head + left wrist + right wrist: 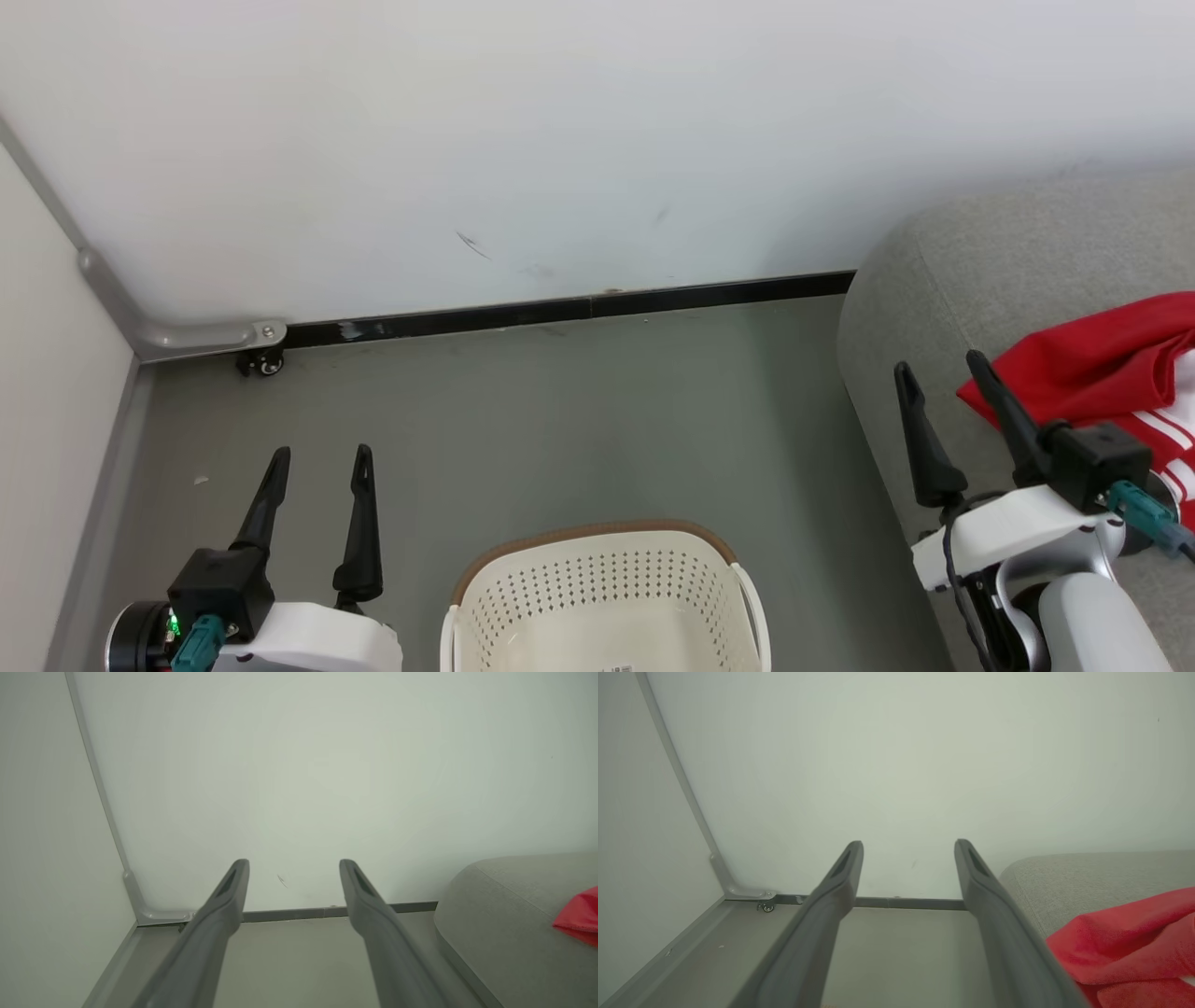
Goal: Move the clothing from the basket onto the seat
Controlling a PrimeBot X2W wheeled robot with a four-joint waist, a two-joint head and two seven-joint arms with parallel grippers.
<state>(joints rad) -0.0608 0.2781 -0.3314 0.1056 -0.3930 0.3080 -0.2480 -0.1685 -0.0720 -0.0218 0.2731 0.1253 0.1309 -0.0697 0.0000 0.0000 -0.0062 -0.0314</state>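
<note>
clothing on seat, just beside right claw; claw spread, empty

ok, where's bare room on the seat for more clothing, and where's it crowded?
Free: the seat behind the clothing up to the wall, and its rounded left edge by the floor. Crowded: front right, where the clothing lies with the right gripper open beside it.

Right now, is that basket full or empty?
Empty, as far as it shows: the basket is bare white plastic inside, though its near end is cut off. The clothing lies on the seat.
</note>
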